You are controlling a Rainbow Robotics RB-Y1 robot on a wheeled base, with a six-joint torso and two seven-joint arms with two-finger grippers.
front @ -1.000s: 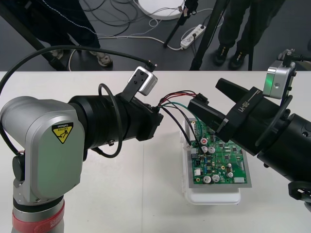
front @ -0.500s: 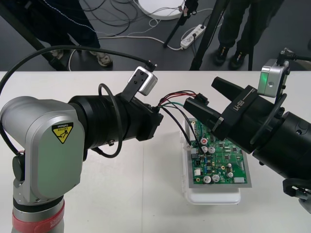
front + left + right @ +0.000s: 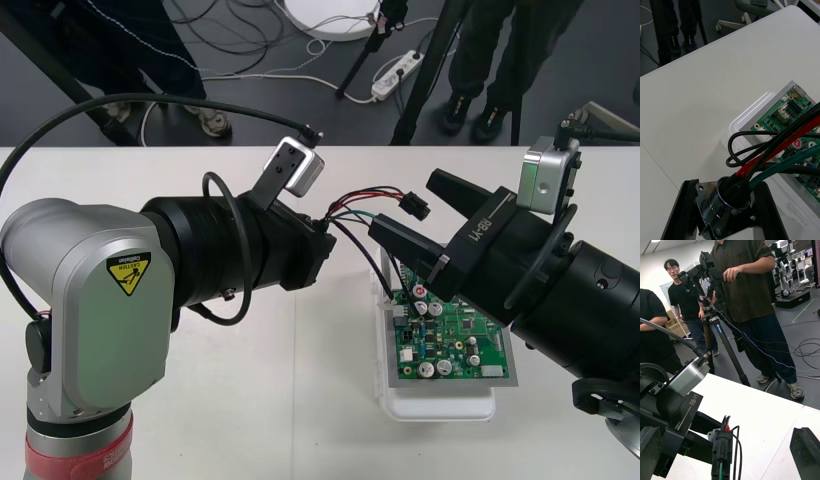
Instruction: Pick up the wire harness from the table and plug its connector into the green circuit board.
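At the left gripper [image 3: 322,243], black fingers [image 3: 682,210] drawn in tight on the round metal socket [image 3: 731,204] of the wire harness [image 3: 350,208], flange wedged between them. Held clear of the table [image 3: 300,400] this way, most likely, to leave the plug end free for a handover. Fanning out from that grip in thin, glossy red, black and green wires [image 3: 786,148], with one black strand looped back on itself close to the socket. Ending just beyond in a small, blocky black plug [image 3: 722,450], flanked by the wide-spread, empty fingers of the right gripper [image 3: 403,206], one on either side. Hard to judge whether brushing the nearer finger; apparently just apart. Lined up so, by the look of it, for a closing pinch on the plug. Beneath the right gripper and partly covered by it, the green circuit board [image 3: 452,335] on its white base [image 3: 440,408], with the plug up in the air and not yet in it.
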